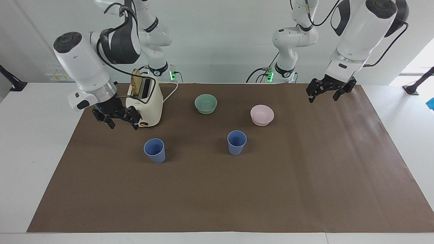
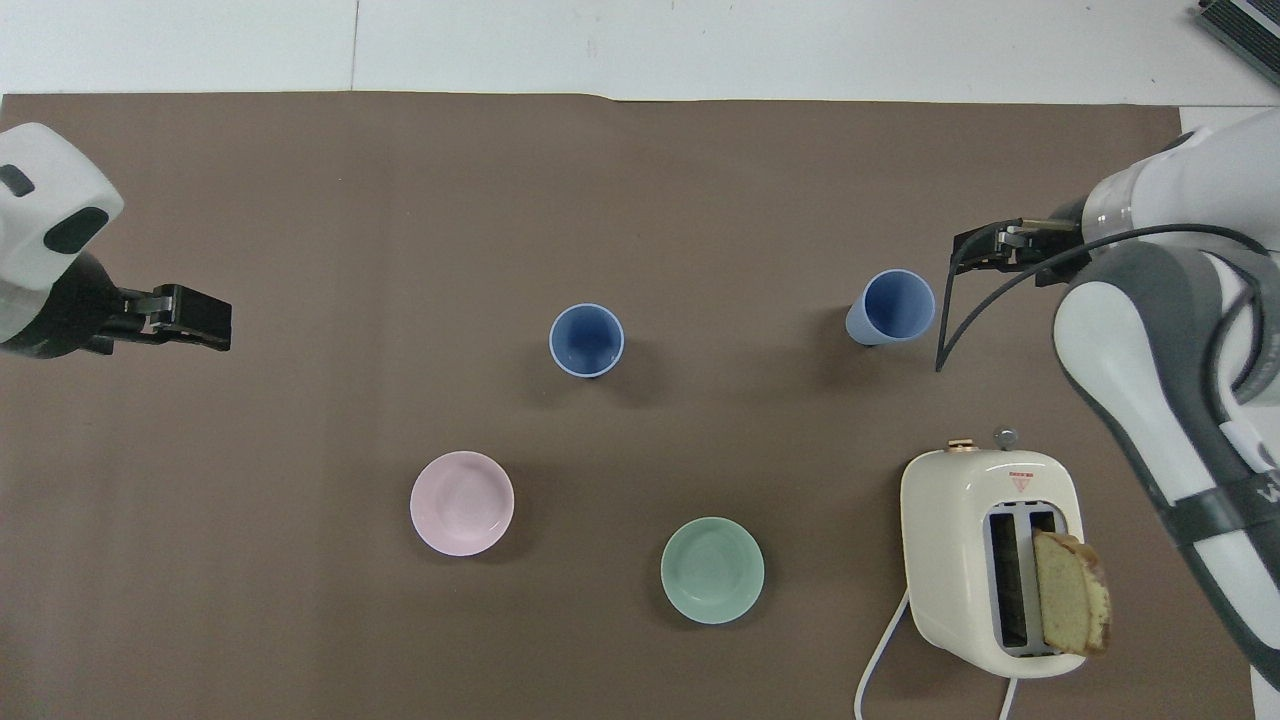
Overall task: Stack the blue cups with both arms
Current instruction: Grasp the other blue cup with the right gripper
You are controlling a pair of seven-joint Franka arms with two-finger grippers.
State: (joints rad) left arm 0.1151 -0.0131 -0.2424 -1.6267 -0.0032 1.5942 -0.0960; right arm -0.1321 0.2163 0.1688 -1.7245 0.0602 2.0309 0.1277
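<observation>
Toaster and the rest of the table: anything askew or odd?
Only the bread slice in the toaster: it sticks up from one slot, leaning outward. Both blue cups stand upright and apart.

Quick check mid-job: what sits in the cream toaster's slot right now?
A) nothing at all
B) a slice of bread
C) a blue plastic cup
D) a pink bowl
B: a slice of bread stands upright in one slot of the cream toaster, while both blue plastic cups stand apart on the brown mat.
</observation>
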